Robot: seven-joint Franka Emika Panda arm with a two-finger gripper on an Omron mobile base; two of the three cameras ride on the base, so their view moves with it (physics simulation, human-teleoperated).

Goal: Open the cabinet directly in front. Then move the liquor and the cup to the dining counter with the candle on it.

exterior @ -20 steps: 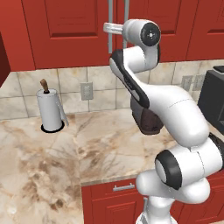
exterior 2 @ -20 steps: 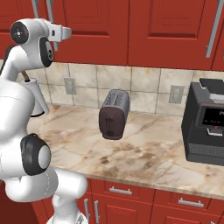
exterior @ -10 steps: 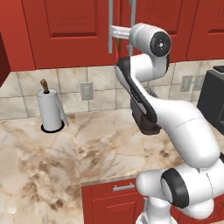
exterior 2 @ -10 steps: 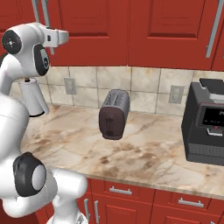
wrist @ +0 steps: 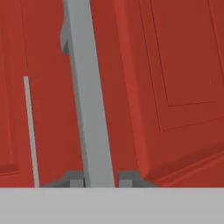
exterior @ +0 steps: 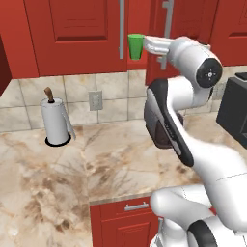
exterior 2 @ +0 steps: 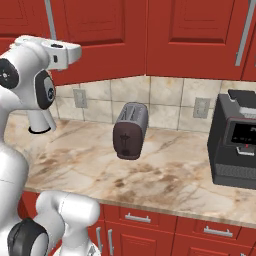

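At frame centre the gripper [wrist: 97, 180] straddles the cabinet [wrist: 175, 87] door's silver handle [wrist: 89, 100] — apparently clamped. The cup [exterior: 136, 46] shows top-centre, inside the parted doors.

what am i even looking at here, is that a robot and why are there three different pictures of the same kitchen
Yes, the white jointed thing is a robot arm on a base that can drive. Two cameras ride on that base, one behind the arm to its left and one to its right, so they show the same marble counter from two sides. The third camera sits on the hand and looks along the gripper.

On the counter stand a paper-towel roll, a dark toaster and a black coffee machine.

The gripper's two fingertips sit either side of the silver door handle of the red cabinet, gripping it. That door stands ajar, and a green cup shows in the gap.
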